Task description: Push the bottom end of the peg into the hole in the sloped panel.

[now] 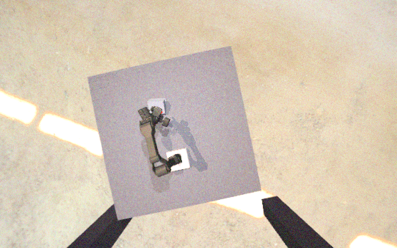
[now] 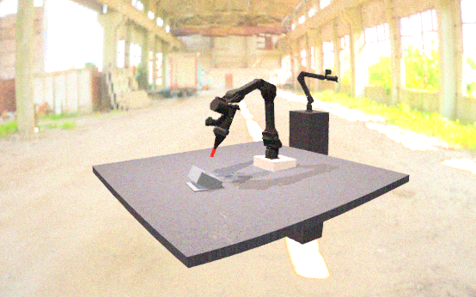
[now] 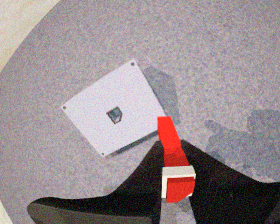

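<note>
Gripper (image 3: 169,192) clamped on the red peg (image 3: 169,141), held near its upper end; the lower end juts out past the dark fingers and hangs free in the air. In the exterior view the peg (image 2: 212,152) tilts down and to the left, clear of the table (image 2: 326,189), above and a little behind the sloped panel (image 2: 202,177). In the wrist view the panel's pale face (image 3: 134,96) lies just beyond the peg's tip, with the hole (image 3: 115,115) left of where the tip points; tip and hole are apart, not yet in line. The hole's outline looks angular, though too small to name the shape. The peg shows flat faces, so judged a flat-sided section needing a match in rotation. Step in hand, as I read it: carry and line up before the push. To do it well: bring the tip over toward the hole, then set the peg's axis square to the panel face, not to the table, since the face slopes. Twist the wrist until the flats agree with the hole's edges before any contact. Only then advance along that axis, slowly; a skewed entry would likely jam on the rim or slide the peg in the grip. From the top view the wrist hides only part of the panel (image 1: 158,103). Arm base block (image 2: 289,163) sits well apart from it.
</note>
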Tool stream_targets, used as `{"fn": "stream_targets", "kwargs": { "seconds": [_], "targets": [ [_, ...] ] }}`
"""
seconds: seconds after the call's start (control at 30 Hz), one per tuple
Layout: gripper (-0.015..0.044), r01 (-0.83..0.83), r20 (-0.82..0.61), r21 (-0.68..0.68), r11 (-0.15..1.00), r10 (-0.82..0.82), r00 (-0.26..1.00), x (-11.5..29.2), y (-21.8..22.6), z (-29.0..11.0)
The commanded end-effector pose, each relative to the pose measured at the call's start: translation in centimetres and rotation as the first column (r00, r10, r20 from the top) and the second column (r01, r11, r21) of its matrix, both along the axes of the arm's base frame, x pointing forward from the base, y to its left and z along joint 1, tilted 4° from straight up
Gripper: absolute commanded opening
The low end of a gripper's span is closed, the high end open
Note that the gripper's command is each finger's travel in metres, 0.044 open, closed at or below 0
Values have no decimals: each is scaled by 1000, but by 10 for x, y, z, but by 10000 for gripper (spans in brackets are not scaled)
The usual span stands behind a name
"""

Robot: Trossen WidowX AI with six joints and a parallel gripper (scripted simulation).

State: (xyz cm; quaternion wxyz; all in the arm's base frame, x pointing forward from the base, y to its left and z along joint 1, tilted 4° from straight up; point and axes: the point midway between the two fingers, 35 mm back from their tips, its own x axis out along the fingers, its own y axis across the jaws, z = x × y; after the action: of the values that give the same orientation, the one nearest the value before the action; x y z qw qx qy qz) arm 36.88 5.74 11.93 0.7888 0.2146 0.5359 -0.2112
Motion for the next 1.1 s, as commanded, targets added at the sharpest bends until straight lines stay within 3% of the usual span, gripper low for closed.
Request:
{"fn": "stream_targets", "kwargs": {
  "seconds": [0.0,0.7,1.07],
  "targets": [
    [0,-48,8,-18,999,48,999,0,5,1],
    [0,-323,43,-114,940,329,943,1,42,10],
    [0,-357,46,-128,925,365,930,10,46,-6]
  ]
}}
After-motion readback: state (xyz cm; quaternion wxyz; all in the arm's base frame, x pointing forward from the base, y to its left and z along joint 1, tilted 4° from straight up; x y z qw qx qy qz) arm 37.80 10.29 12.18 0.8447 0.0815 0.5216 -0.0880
